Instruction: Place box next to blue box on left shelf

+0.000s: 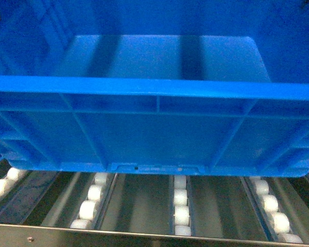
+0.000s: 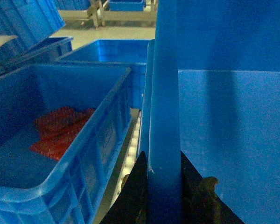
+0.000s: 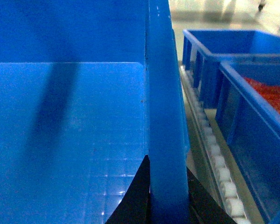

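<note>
The box (image 1: 154,123), a large bright-blue ribbed crate, fills the head view above the left shelf's white rollers (image 1: 180,206); I cannot tell whether its bottom touches them. My left gripper (image 2: 164,186) is shut on the box's left rim (image 2: 164,93), one black finger on each side. My right gripper (image 3: 167,196) is shut the same way on the right rim (image 3: 165,93). The box's smooth inside (image 3: 74,130) holds nothing. A blue box (image 2: 60,154) with red pieces (image 2: 60,130) stands just left of it, a narrow strip of rollers (image 2: 130,154) between them. Neither gripper shows in the head view.
Two more blue crates (image 3: 252,121) (image 3: 224,51) stand right of the box beyond a roller row (image 3: 219,163), the nearer one holding red stuff. Behind the left blue box are further blue crates (image 2: 107,53). The shelf's metal front rail (image 1: 144,234) runs along the bottom of the head view.
</note>
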You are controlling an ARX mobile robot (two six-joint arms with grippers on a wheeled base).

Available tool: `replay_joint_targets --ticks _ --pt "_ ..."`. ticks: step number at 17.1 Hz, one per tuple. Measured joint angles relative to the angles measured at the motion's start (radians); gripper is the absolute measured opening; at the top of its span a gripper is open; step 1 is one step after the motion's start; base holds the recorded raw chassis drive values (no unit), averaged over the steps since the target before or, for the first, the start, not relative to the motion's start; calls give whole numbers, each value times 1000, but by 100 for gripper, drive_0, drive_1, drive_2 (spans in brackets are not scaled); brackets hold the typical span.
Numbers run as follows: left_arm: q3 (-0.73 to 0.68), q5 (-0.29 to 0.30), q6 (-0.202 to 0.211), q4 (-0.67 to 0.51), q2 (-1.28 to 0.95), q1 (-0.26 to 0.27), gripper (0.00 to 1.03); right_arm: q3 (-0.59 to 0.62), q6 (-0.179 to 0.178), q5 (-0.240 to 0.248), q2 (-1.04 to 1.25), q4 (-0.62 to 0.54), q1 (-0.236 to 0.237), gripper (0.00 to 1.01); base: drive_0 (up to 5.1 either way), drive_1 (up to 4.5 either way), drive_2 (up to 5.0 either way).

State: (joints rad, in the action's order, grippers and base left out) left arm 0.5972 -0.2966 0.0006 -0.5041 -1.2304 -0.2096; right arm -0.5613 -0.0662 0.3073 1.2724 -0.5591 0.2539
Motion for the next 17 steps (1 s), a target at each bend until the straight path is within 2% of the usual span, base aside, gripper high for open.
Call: replay_joint_targets --ticks 2,4,6,9,11,14,15,16,17 --pt "26 -15 4 62 -46 -29 10 -27 -51 -17 12 141 -35 8 0 0 0" --pt "46 -19 2 56 -116 -63 10 -27 -53 -17 42 159 -59 8 0 0 0" --pt "89 -2 -24 76 -175 -71 10 -25 -53 -9 45 185 -72 8 0 0 0" --pt "135 35 -77 169 -228 -71 10 -24 -56 -6 60 233 -78 8 0 0 0" --pt "147 45 -96 193 -259 -71 10 -14 -56 0 76 241 -77 8 0 0 0" --pt "164 50 -102 217 -287 -77 10 -14 -61 10 97 251 -71 8 0 0 0" --pt "164 42 -106 220 -301 -77 14 -14 -69 10 103 261 -70 8 0 0 0" --pt "166 -6 -107 196 -306 -89 26 -14 -63 30 103 250 -56 14 0 0 0" --pt "171 -21 -103 137 -294 -95 37 -14 -4 85 103 226 -43 25 0 0 0"
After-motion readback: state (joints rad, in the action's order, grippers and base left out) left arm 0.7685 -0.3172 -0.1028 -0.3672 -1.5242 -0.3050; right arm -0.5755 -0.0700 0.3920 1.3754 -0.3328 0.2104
